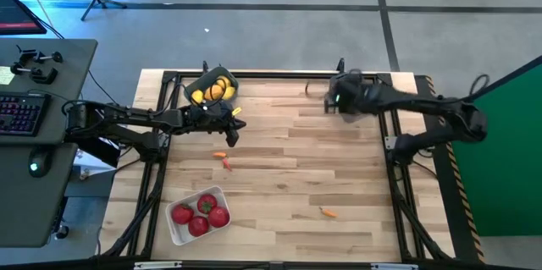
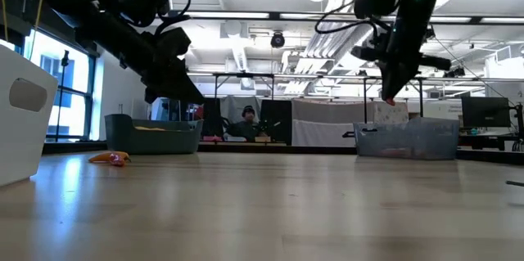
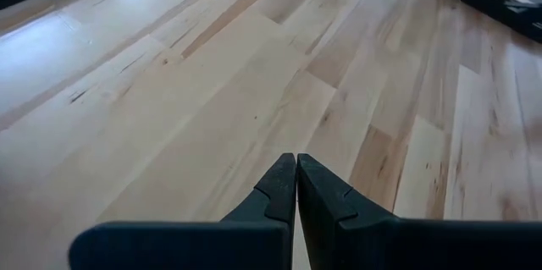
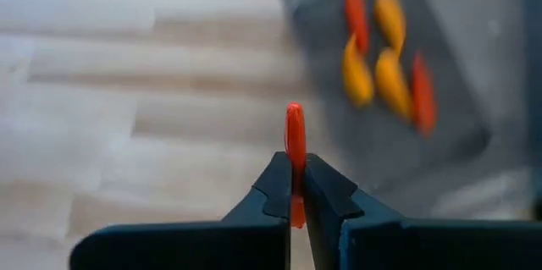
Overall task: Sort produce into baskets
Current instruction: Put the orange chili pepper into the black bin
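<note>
1. The right gripper [image 4: 296,187] is clamped on a thin red pepper [image 4: 294,147]. That arm reaches in from the worktop's right edge, gripper raised above the translucent grey basket [image 2: 407,139] near the far edge; peppers [image 4: 385,54] lie in it.
2. The left gripper [image 3: 296,187] has its fingers pressed together, holding nothing. Its arm stretches from the left edge, just beside the basket of lemons [image 1: 212,89] at the far left.
3. Red fruits fill the white basket [image 1: 174,234] near the front-left corner; loose peppers [image 1: 223,159] lie mid-worktop.
</note>
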Available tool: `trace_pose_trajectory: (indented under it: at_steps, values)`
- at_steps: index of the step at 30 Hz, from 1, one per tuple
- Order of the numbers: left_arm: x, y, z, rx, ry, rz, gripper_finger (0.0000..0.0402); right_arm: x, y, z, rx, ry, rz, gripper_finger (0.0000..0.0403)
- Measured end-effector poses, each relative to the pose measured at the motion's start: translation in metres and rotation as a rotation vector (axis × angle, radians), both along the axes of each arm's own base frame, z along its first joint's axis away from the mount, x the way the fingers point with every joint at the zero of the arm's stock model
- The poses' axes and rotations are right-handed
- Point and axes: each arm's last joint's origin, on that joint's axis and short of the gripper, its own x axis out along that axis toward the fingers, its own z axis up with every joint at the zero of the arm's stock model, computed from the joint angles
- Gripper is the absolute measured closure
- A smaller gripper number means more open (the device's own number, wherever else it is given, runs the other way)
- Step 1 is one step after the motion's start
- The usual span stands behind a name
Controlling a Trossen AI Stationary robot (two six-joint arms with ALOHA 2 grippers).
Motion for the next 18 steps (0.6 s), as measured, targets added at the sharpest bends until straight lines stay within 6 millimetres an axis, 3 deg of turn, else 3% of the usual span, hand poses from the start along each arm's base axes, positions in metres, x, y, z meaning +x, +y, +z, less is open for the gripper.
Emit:
trace_pose_trajectory:
  at_steps: [4, 10, 14, 18]
  values:
    - [0.000, 0.000, 0.000, -0.015, -0.004, 0.010, 0.0401, -0.018, -0.045, -0.001, -0.007, 0.039, 0.032, 0.0400]
    - [-0.001, -0.002, -0.002, -0.053, 0.018, -0.043, 0.0401, -0.036, -0.096, -0.021, 0.021, 0.097, 0.059, 0.0400]
    - [-0.004, -0.004, -0.007, -0.070, 0.070, -0.067, 0.0401, -0.038, -0.119, -0.044, 0.086, 0.101, 0.097, 0.0400]
    - [-0.008, -0.005, -0.011, -0.096, 0.127, -0.091, 0.0401, -0.037, -0.130, -0.066, 0.160, 0.121, 0.132, 0.0398]
